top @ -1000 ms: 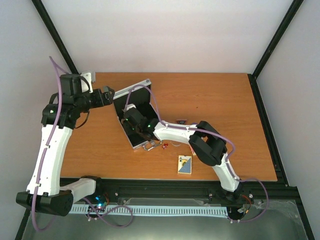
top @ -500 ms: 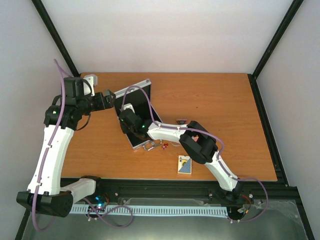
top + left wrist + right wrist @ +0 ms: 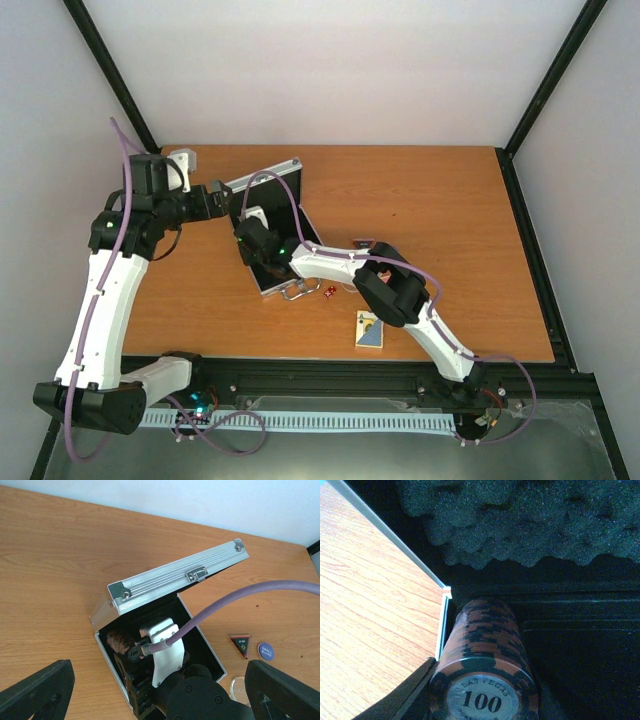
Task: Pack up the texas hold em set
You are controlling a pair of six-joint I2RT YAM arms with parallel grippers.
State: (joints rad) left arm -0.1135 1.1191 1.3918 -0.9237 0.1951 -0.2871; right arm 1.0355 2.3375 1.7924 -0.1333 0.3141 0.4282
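Observation:
The silver ribbed case [image 3: 290,172] stands open at the table's back left, its lid [image 3: 175,580] raised. My right gripper [image 3: 250,236] reaches into the black-lined base and is opening around the dark chip stack [image 3: 485,650], which lies on its side against the case's left rim [image 3: 441,630]. The stack [image 3: 119,640] also shows in the left wrist view. My left gripper [image 3: 214,198] hovers just left of the lid, its fingers [image 3: 40,690] spread wide with nothing held. The blue-yellow card pack [image 3: 369,329] and red dice [image 3: 329,291] lie on the table in front of the case.
A triangular token [image 3: 240,644], a blue disc [image 3: 266,651] and a clear disc [image 3: 239,689] lie on the wood to the right of the case. The case handle [image 3: 295,292] points toward the near edge. Grey egg-crate foam [image 3: 530,525] lines the lid.
My right gripper has pushed further back and left into the case with the chip stack. The left gripper has barely moved.

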